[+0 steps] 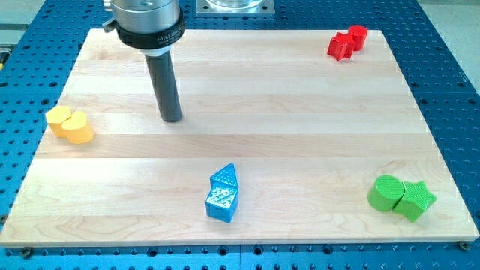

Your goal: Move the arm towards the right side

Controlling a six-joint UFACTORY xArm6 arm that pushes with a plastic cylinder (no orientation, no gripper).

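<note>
My tip [172, 118] rests on the wooden board [285, 105] in the upper left part of the view, touching no block. Two yellow blocks [70, 124] sit together at the view's left edge, left of the tip. Two blue blocks, a triangle [224, 176] above a cube-like piece [221, 202], sit at the bottom centre, below and right of the tip. Two red blocks [347, 41] sit at the top right. A green cylinder [385, 193] and a green star [415, 200] sit together at the bottom right.
The board lies on a blue perforated table [450, 90]. A metal mount [235, 6] shows at the view's top centre. The arm's dark collar [146, 26] hangs over the board's top left.
</note>
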